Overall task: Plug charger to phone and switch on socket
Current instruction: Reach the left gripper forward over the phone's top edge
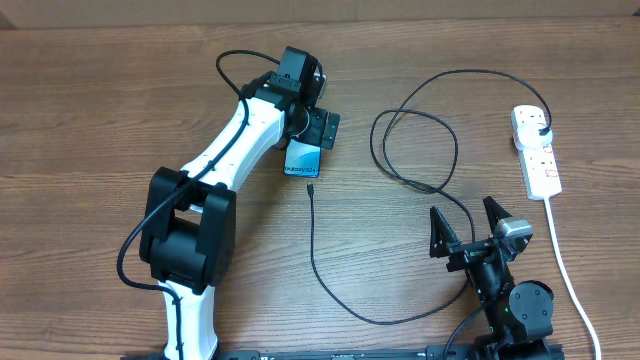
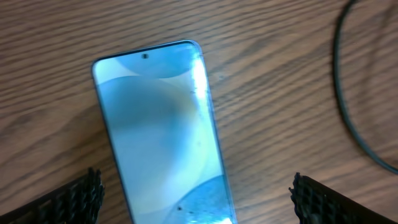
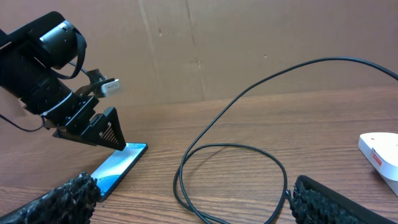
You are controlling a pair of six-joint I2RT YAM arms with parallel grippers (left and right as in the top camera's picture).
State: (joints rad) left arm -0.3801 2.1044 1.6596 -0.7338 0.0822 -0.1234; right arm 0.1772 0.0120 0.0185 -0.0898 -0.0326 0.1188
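The phone lies flat on the wooden table with its light-blue screen lit. My left gripper hovers over its far end, open. In the left wrist view the phone lies between the spread fingers, untouched. The charger's connector tip lies just in front of the phone. Its black cable curves right, loops and ends at a white plug in the white socket strip. My right gripper is open and empty near the cable loop.
The strip's white cord runs to the front right edge. The right wrist view shows the left gripper over the phone, an end of the strip, and a brown cardboard wall behind the table.
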